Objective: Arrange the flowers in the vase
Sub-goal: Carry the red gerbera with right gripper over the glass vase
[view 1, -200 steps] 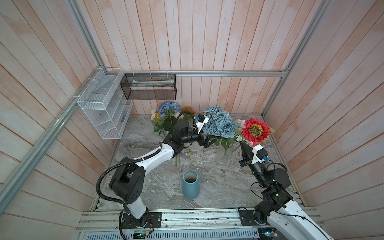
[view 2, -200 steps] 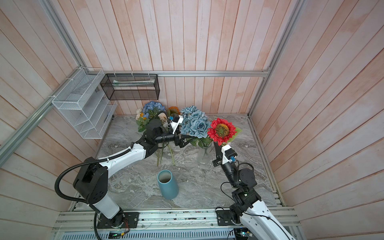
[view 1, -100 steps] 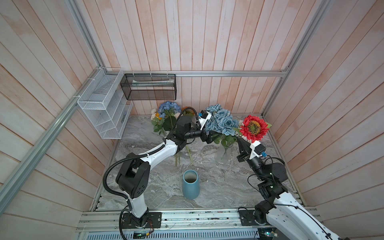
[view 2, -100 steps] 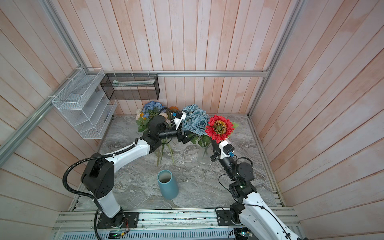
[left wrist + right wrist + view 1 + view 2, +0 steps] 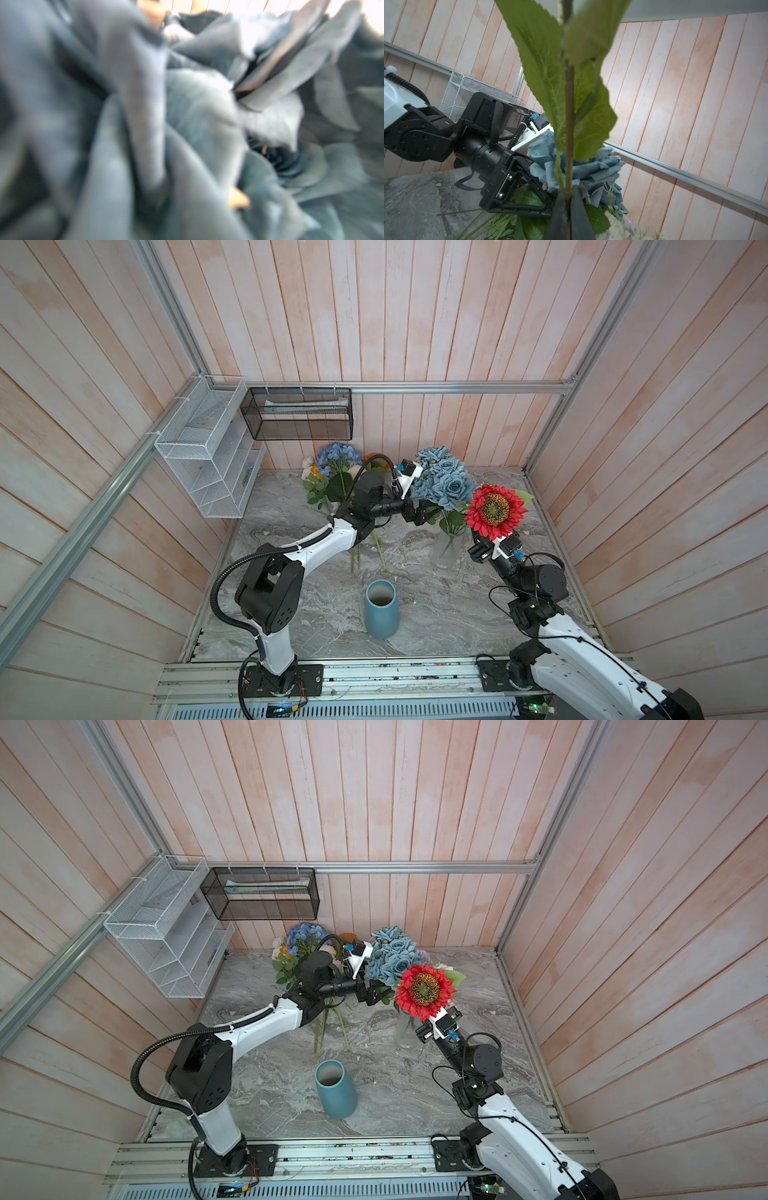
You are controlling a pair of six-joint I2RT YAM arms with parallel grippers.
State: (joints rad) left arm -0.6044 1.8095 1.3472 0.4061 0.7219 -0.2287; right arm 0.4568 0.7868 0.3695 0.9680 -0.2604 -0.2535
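My right gripper is shut on the green stem of a red sunflower-like flower and holds it upright beside the dusty-blue roses. Those roses stand in a clear glass vase. My left gripper is open under the rose heads, with leaves between its fingers. Blurred blue petals fill the left wrist view. A blue vase stands empty at front centre. A blue hydrangea and other sprays lie at the back.
Loose green stems lie across the marble table between the back sprays and the blue vase. A white wire rack and a black mesh basket hang on the walls at back left.
My right gripper has carried the red flower a little to the left, closer to the dusty-blue roses. My left gripper has barely moved under the rose heads.
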